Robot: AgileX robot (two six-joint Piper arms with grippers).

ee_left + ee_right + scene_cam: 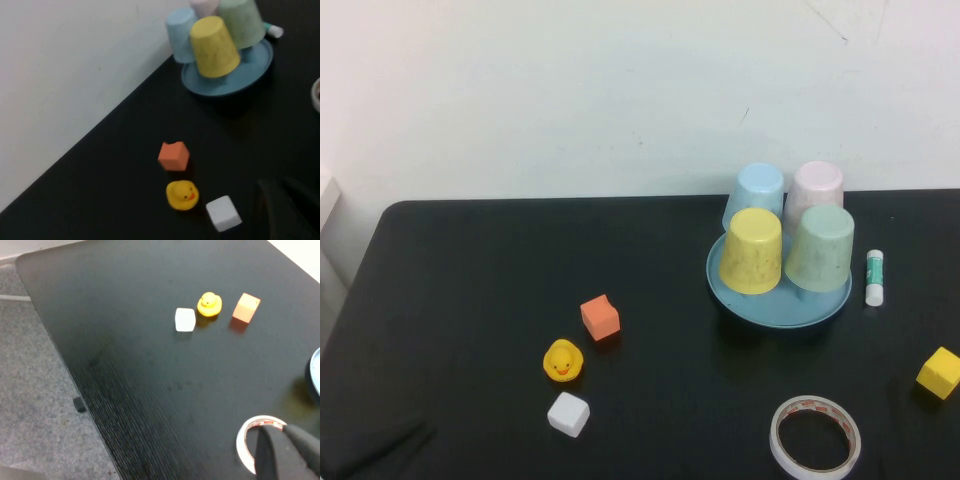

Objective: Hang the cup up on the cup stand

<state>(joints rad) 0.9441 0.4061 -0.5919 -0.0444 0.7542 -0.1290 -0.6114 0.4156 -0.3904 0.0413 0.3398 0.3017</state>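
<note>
Already mouth-down on the cup stand: the cup, at the stand's front-right, touching the yellow cup beside it, with the light blue cup and the pink cup behind on the same stand

Judging by that, little left but to confirm the seat and keep clear. Check that the cup hangs square on its peg and does not merely lean on its neighbours; the peg itself hidden under it

Left gripper well away from the cup stand, out to the left of the white cube; cannot tell its grip state. Right gripper out in front of the cup stand, above the tape roll; grip state likewise impossible to tell

If nudging, approach from the stand's right side, clear of the glue stick lying just beside the stand, and press straight down, gently, to avoid tipping the crowded cups
</note>
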